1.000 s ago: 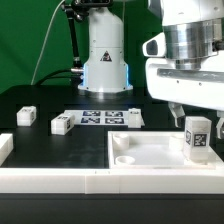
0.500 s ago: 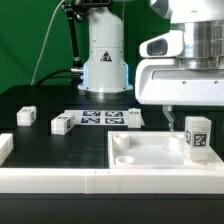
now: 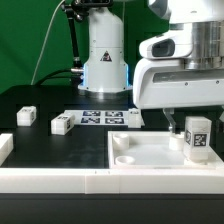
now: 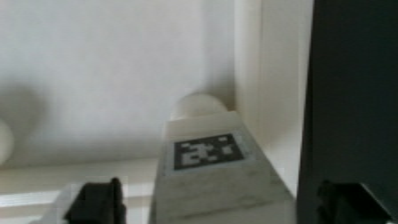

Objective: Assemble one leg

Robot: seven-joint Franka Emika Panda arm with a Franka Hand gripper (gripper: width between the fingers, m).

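Note:
One leg [image 3: 197,136], a small white block with a square tag, stands upright in the corner socket of the white panel [image 3: 150,152] on the exterior view's right. My gripper [image 3: 190,120] hangs over it, with one dark finger [image 3: 170,124] showing beside the leg. In the wrist view the leg [image 4: 221,160] stands between my two dark fingertips [image 4: 93,200], and my gripper [image 4: 222,206] is open with a gap on each side. Three more legs lie on the table [image 3: 27,116], [image 3: 61,124], [image 3: 133,118].
The marker board [image 3: 98,118] lies between the loose legs. The robot base [image 3: 105,55] stands at the back. A white rail [image 3: 50,181] runs along the front, with a raised end [image 3: 5,148] at the exterior view's left.
My gripper has turned in place. The upright leg has stayed in its socket.

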